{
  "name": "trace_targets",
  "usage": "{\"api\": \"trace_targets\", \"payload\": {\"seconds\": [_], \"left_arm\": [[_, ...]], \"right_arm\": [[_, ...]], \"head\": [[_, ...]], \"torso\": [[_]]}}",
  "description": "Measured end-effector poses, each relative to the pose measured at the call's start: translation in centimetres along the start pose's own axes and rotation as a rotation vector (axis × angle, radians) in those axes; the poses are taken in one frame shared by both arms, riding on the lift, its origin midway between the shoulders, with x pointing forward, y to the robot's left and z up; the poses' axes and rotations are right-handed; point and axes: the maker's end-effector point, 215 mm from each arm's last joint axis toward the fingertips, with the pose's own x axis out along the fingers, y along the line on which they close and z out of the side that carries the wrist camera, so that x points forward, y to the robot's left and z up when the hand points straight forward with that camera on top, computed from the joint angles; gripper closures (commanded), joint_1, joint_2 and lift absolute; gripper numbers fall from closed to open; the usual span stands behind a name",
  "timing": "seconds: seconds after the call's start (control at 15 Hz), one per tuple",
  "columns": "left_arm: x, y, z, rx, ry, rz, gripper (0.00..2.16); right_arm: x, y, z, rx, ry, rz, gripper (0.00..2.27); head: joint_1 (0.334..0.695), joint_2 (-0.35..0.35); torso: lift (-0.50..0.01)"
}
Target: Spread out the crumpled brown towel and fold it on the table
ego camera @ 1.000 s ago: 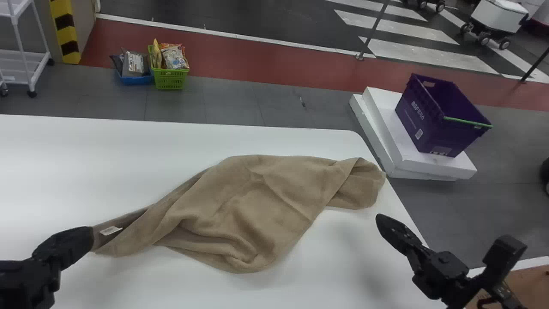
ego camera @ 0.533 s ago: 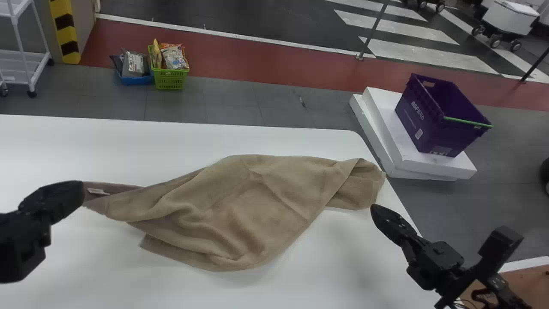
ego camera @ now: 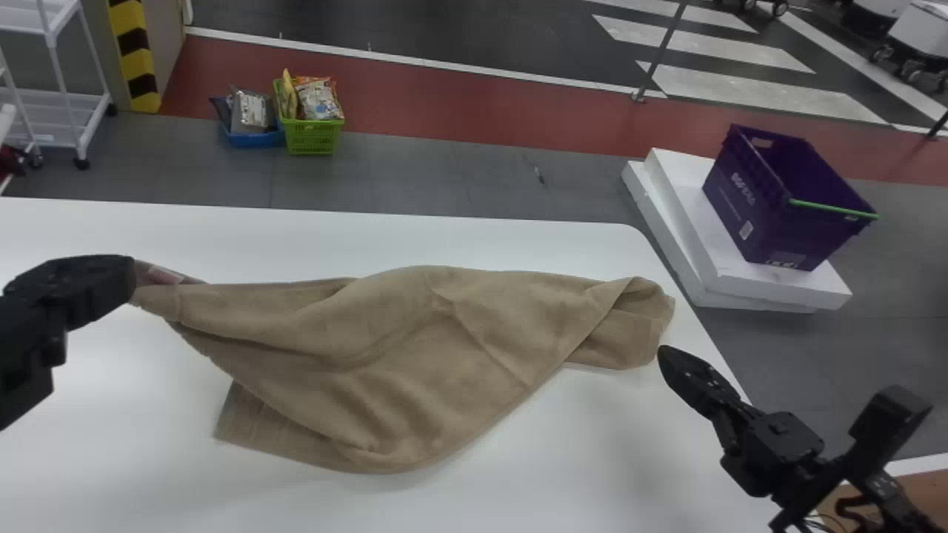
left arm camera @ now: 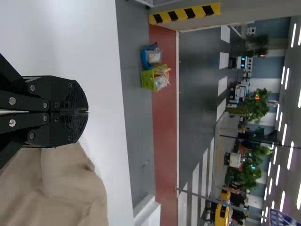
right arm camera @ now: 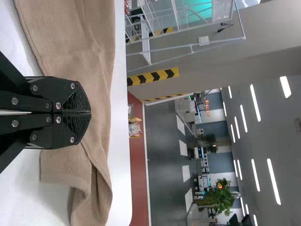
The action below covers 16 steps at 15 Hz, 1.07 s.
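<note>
In the head view my left gripper (ego camera: 133, 277) is at the left, shut on the raised left corner of the brown towel (ego camera: 415, 355). From that corner the cloth stretches right across the white table (ego camera: 296, 503), its right end folded over near the table's right edge. In the left wrist view the left gripper (left arm camera: 87, 111) has its fingers together, with the towel (left arm camera: 70, 188) beside them. My right gripper (ego camera: 661, 351) hangs above the table just right of the towel, holding nothing. The right wrist view shows the right gripper (right arm camera: 90, 112) with fingers pressed together, the towel (right arm camera: 75, 42) beyond.
Past the table's right edge, a purple crate (ego camera: 778, 200) stands on white slabs (ego camera: 755, 285) on the floor. Behind the table are a green basket (ego camera: 312, 137), a blue basket (ego camera: 255, 139) and a white rack (ego camera: 59, 111).
The left gripper has risen higher above the table, drawing the towel's left corner along. A lower towel corner has come out from beneath. The right gripper has shifted slightly.
</note>
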Motion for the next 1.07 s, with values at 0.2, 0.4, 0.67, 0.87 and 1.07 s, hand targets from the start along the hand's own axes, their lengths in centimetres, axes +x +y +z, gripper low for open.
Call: {"api": "trace_targets", "payload": {"seconds": [0.2,0.4,0.67,0.87,1.07], "left_arm": [[-1.7,1.9,-1.1,-0.012,0.046,0.05,1.74],[-1.9,4.1,-1.4,-0.031,0.053,0.087,1.74],[-1.3,5.2,-2.1,-0.047,0.075,0.101,1.74],[-0.8,5.3,-3.0,-0.053,0.096,0.099,1.74],[-0.2,5.2,-3.8,-0.058,0.118,0.098,0.69]], "right_arm": [[0.4,-0.4,1.4,-0.022,-0.023,-0.015,1.82],[0.9,-0.9,3.0,-0.055,-0.038,-0.034,1.67],[2.1,-2.3,3.8,-0.06,-0.018,-0.066,0.81],[2.8,-3.4,3.3,-0.035,0.019,-0.077,0.77],[3.2,-3.7,3.1,-0.03,0.033,-0.072,0.77]], "head": [[0.695,-0.288],[0.695,-0.259],[0.695,-0.252],[0.695,-0.258],[0.695,-0.262]], "torso": [[-0.127],[-0.127],[-0.127],[-0.127],[-0.127]]}}
